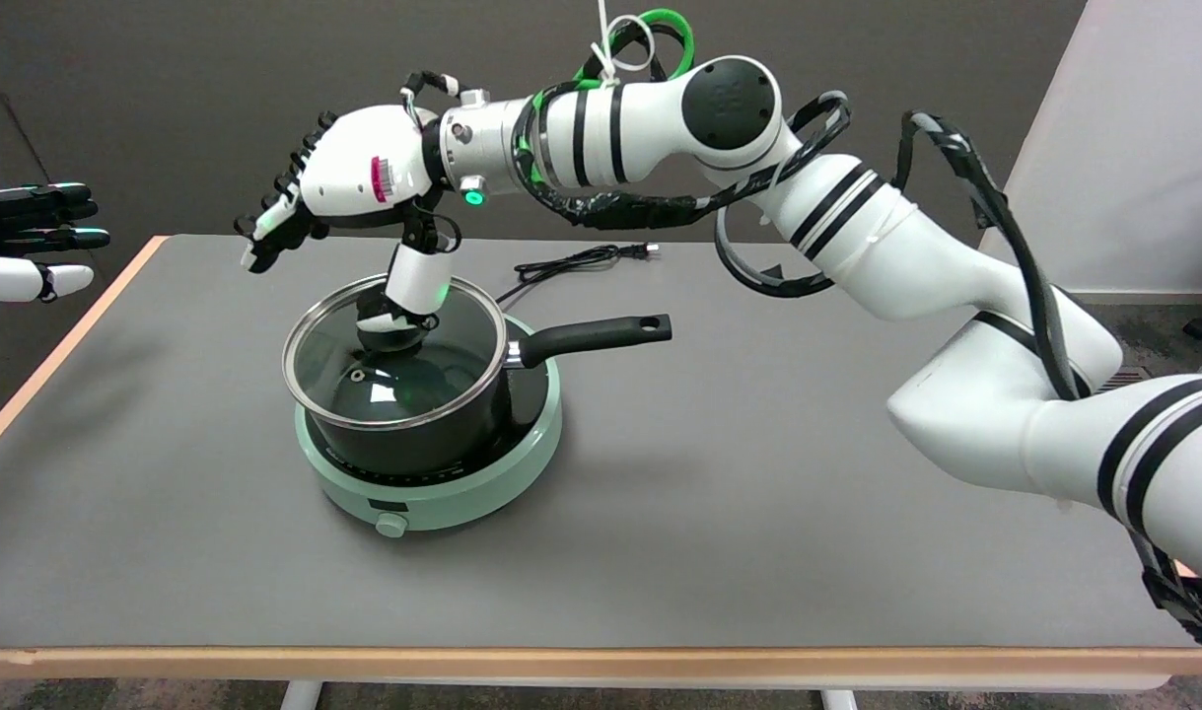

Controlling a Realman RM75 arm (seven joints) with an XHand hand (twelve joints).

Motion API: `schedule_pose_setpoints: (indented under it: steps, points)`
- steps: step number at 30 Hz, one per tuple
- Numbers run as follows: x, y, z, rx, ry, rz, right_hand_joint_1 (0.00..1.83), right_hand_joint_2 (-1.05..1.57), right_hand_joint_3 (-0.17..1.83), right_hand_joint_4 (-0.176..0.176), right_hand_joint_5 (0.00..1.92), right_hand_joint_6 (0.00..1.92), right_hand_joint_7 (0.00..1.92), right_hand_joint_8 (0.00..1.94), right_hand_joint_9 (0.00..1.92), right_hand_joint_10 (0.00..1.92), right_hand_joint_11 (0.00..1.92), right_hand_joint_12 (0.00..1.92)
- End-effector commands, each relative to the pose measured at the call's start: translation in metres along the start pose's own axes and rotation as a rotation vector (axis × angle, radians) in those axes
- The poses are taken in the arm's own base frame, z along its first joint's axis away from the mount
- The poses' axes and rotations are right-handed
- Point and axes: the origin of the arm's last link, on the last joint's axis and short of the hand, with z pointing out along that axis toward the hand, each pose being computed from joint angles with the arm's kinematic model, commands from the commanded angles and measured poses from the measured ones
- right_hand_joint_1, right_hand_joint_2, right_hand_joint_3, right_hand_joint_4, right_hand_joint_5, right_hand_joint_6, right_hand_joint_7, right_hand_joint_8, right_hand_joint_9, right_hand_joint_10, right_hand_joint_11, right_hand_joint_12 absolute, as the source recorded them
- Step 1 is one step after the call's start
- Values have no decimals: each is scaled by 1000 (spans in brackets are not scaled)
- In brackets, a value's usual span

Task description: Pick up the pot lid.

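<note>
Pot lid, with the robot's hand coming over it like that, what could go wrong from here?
1. Only the thumb of the right hand reaches the knob; the other fingers point away, spread. A weak pinch may let the glass pot lid slip.
2. Pressing on the knob could tip the lid or nudge the pot on the green cooker.
3. The pot handle sticks out below the forearm, so a low swing might catch it.
</note>
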Motion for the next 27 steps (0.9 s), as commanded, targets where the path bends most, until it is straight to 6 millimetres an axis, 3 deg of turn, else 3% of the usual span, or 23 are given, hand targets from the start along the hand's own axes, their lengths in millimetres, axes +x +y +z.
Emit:
schedule_pose_setpoints:
  steps: [1,27]
  points:
    - [-16,-3,7,-5,-68,-26,726,542,948,119,367,160,530,179,608,363,436,954]
    - [-39,7,-3,-59,-124,-53,766,583,940,137,498,226,599,188,641,384,453,968]
